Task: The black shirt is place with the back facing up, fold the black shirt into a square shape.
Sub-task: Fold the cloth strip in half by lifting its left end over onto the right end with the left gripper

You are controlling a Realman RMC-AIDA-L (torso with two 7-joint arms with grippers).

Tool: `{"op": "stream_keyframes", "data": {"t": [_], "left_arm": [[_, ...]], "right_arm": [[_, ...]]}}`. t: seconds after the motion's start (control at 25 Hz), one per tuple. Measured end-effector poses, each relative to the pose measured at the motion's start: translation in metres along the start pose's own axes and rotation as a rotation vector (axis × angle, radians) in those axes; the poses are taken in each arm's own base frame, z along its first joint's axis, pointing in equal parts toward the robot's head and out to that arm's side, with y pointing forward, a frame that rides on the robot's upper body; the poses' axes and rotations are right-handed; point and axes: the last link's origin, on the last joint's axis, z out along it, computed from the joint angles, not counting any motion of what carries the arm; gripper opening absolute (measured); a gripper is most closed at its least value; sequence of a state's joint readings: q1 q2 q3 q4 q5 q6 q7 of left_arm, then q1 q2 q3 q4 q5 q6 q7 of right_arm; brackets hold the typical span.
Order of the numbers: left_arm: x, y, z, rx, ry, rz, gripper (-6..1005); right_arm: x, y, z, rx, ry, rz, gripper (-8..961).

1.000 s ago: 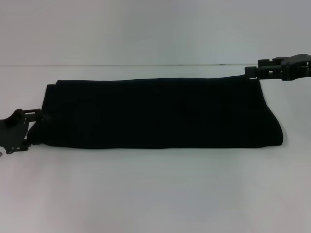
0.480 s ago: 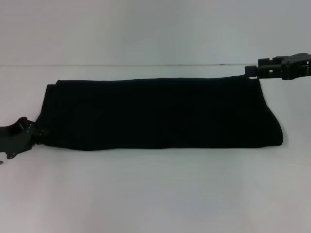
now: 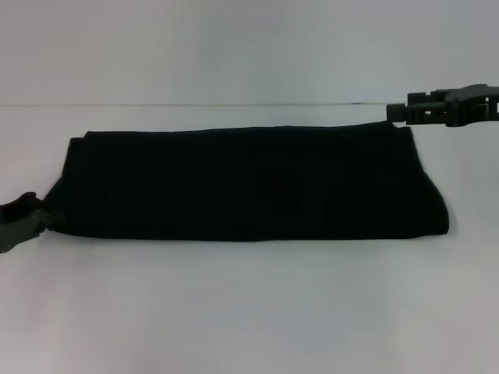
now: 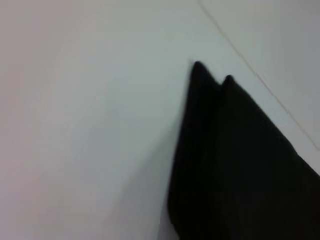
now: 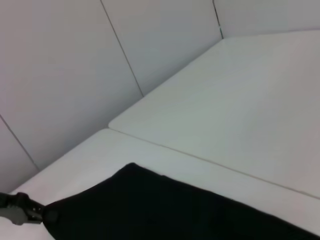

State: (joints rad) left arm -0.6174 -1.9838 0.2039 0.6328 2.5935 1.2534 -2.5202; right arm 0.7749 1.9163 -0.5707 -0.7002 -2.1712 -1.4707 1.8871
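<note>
The black shirt [image 3: 249,183] lies folded into a long flat strip across the middle of the white table [image 3: 249,312], with no lettering showing. My left gripper [image 3: 36,213] is at the strip's near left corner, low on the table and shut on the cloth there; that corner is drawn out toward it. My right gripper [image 3: 396,113] hovers at the far right corner, just at the cloth's edge. The left wrist view shows two pointed layers of the black shirt [image 4: 240,165]. In the right wrist view the black shirt [image 5: 165,210] fills the lower part, with the left gripper [image 5: 22,214] at its far end.
The table's far panel begins just behind the shirt. Bare white tabletop lies in front of the strip and to both sides. A seam between table panels [image 5: 210,160] runs past the shirt's far right corner.
My left gripper has closed from spread fingers and drawn back to the left, pulling the shirt's near left corner outward. The right gripper has edged slightly left, and the whole strip has shifted a little left.
</note>
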Motion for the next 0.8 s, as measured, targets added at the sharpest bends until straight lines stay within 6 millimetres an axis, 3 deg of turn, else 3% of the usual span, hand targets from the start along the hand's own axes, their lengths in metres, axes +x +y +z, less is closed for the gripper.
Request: {"op": "stream_keyframes", "data": {"t": [0.16, 0.52, 0.68, 0.8], "left_arm": [[0.007, -0.007, -0.017, 0.033, 0.021, 0.093, 59], [0.022, -0.042, -0.071, 0.265, 0.030, 0.232, 81], [0.028, -0.044, -0.088, 0.273, 0.045, 0.235, 90], [0.029, -0.035, -0.089, 0.235, 0.018, 0.245, 97]], "right_arm": [[-0.002, 0.000, 0.004, 0.003, -0.028, 0.008, 747], [-0.011, 0.002, 0.027, 0.049, -0.071, 0.000, 746], [-0.016, 0.003, 0.034, 0.059, -0.082, -0.008, 745], [-0.019, 0.002, 0.036, 0.077, -0.094, -0.018, 744]]}}
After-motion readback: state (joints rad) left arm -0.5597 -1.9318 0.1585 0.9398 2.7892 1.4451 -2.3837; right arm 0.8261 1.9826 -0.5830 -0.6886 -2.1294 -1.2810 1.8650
